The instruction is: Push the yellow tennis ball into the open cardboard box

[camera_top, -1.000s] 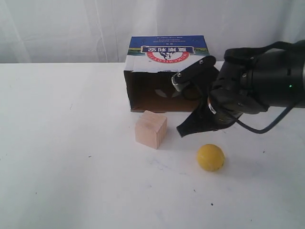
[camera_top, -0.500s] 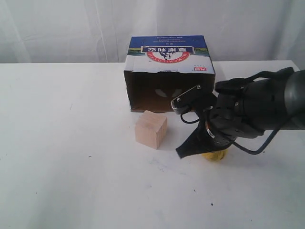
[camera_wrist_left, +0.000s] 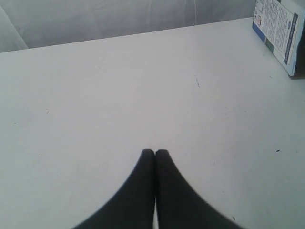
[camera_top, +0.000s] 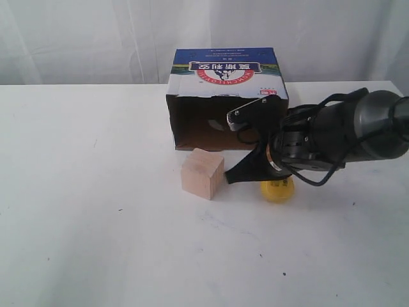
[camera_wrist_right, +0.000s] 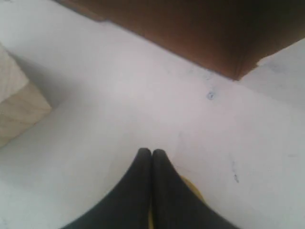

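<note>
The yellow tennis ball (camera_top: pixel 277 190) lies on the white table in front of the open cardboard box (camera_top: pixel 225 73), its top partly covered by my right gripper (camera_top: pixel 231 177). That gripper is shut with nothing between its fingers, and it rests over the ball's left side. In the right wrist view the shut gripper (camera_wrist_right: pixel 152 153) hides all but a yellow sliver of the ball (camera_wrist_right: pixel 193 190), with the box's dark brown inside (camera_wrist_right: pixel 190 28) ahead. My left gripper (camera_wrist_left: pixel 155 152) is shut over bare table, far from the ball.
A pale wooden cube (camera_top: pixel 202 173) stands just left of my right gripper, in front of the box's opening; the cube (camera_wrist_right: pixel 16 107) also shows in the right wrist view. A printed side of the box (camera_wrist_left: pixel 281 33) edges the left wrist view.
My right arm came down from in front of the box onto the ball. The ball has shifted from the lower right toward the box mouth.
</note>
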Robot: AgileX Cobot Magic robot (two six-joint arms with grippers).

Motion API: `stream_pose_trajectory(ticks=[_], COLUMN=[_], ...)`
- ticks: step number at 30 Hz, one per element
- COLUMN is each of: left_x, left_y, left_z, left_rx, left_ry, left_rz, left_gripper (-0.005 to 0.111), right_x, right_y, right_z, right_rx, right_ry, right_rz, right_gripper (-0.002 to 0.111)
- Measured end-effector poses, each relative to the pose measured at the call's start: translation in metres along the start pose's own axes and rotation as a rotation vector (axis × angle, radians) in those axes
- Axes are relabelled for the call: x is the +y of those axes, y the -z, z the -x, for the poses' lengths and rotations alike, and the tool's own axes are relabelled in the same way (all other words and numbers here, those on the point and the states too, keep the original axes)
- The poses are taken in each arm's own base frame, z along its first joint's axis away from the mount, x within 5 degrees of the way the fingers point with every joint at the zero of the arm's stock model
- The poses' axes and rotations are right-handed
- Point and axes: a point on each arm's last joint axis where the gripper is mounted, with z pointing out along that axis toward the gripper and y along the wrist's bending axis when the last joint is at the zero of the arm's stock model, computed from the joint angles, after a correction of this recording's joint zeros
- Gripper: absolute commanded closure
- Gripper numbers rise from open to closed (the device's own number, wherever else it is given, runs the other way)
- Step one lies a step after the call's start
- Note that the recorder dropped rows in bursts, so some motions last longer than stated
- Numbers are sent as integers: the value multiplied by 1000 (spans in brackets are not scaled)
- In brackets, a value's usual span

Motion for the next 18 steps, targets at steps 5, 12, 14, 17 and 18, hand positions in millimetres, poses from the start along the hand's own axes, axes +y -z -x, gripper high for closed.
stream_pose_trajectory(ticks=[5, 12, 14, 17, 18], left_x=[0, 0, 0, 0, 0], left_y=[0, 0, 0, 0, 0], left_z=[0, -2, -3, -3, -3], left_rx=[0, 22, 29, 33, 35], left_ry=[0, 0, 0, 0, 0], left_rz=[0, 1, 1, 1, 1], left_gripper=[107, 107, 107, 107, 107], right_x=[-3, -7, -15, -30, -33], right_y=[1, 4, 5, -3, -7], right_z=[8, 18, 16, 10, 8], right_rx=[-20, -42, -11, 38, 46], right_ry=[-16, 7, 25, 13, 9], right_rz=[-8, -47, -120, -186, -185], right_gripper=[108, 108, 108, 108, 108])
